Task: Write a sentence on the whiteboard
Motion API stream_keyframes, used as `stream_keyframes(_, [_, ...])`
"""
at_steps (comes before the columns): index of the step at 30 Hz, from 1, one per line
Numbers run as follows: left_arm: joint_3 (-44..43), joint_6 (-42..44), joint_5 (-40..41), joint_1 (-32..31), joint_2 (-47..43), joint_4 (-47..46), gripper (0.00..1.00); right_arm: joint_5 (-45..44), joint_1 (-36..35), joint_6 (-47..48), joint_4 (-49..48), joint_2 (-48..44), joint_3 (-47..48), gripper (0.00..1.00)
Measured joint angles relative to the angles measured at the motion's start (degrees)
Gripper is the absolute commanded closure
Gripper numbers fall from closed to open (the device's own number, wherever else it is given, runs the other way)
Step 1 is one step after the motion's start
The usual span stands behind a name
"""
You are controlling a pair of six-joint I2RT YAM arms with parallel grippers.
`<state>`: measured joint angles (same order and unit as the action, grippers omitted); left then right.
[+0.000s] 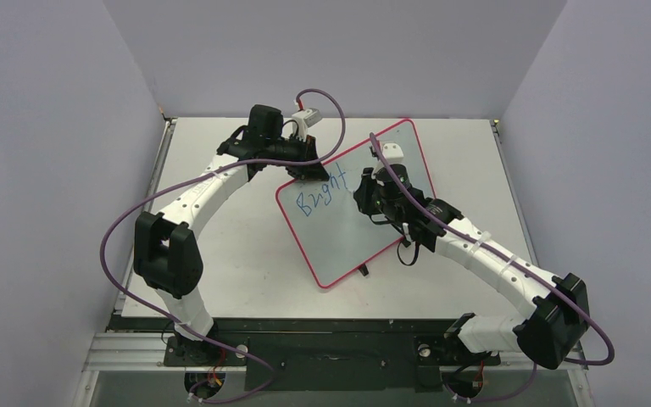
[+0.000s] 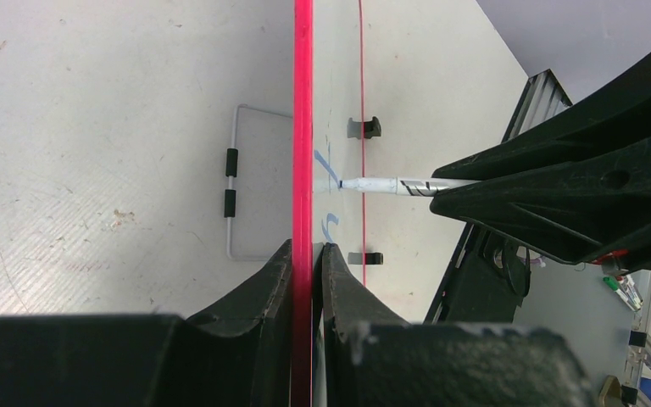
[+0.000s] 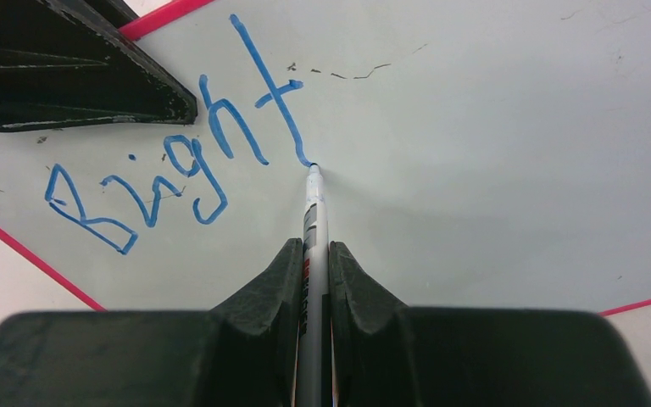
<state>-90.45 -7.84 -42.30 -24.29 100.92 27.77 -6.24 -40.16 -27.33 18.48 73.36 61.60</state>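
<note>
Top external shows me the tabletop (image 1: pixel 220 280) with the whiteboard (image 1: pixel 339 229) set slantwise at its middle, my left hand (image 1: pixel 309 172) clenched on its far-left rim and my right hand (image 1: pixel 371 191) covering part of its face. Left wrist alone gives the board edge-on, with a wire loop (image 2: pixel 231 182) beyond it. Right wrist shows the right hand grasping a marker (image 3: pixel 312 212), its tip touching the sentence (image 3: pixel 275 91), a blue "Bright".

1 whiteboard (image 1: pixel 347 242), 1 marker (image 3: pixel 313 212), 1 blue word (image 3: pixel 188 166), 2 arms (image 1: pixel 197 190) (image 1: pixel 493 259), 2 end effectors (image 2: pixel 307 253) (image 3: pixel 312 248)
</note>
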Motion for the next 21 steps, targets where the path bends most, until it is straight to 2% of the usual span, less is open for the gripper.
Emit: stream_keyframes(21, [0.0,0.09,-0.22,-0.11,-0.11,-0.11,1.0,-3.89,0.44,2.86,4.79,1.86,7.72,1.0])
